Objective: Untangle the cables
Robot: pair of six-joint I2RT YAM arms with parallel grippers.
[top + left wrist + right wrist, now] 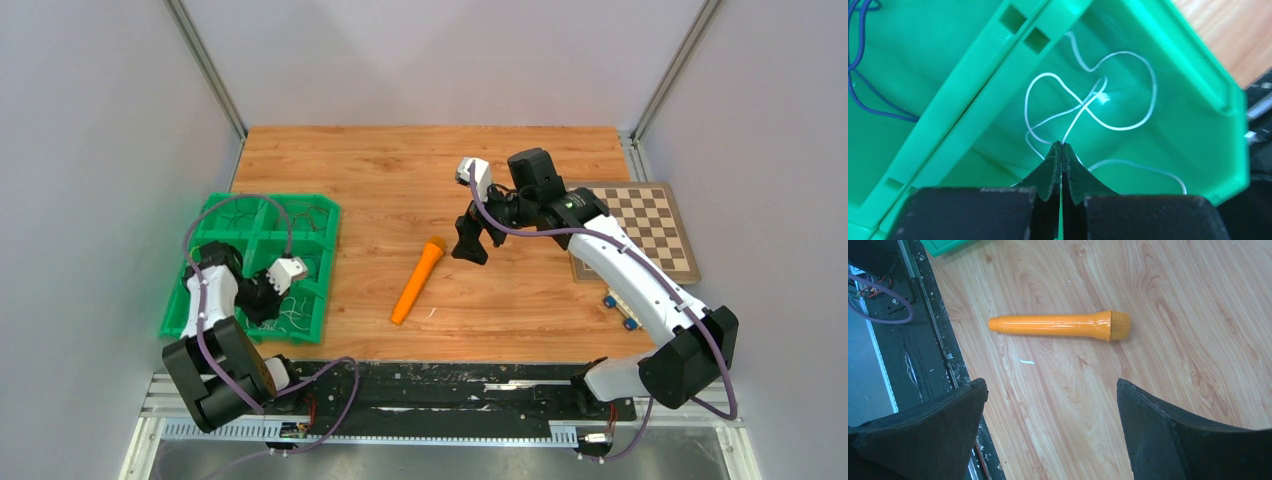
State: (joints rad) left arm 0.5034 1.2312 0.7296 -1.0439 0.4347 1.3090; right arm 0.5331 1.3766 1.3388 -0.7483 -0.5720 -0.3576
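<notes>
A thin white cable [1128,125] lies in loops inside a compartment of the green divided tray [1198,90]. My left gripper [1062,145] is shut on this white cable, which comes out between its tips. A blue cable [863,75] lies in the compartment behind. In the top view the left gripper [262,300] sits in the tray's near right compartment [310,290], where thin wires barely show. My right gripper [470,245] is open and empty above the wooden table; in the right wrist view its fingers [1158,425] stand wide apart.
An orange toy microphone [417,279] lies on the wooden table between the arms, also in the right wrist view [1058,325]. A chessboard [640,228] lies at the right. The black base rail [450,385] runs along the near edge.
</notes>
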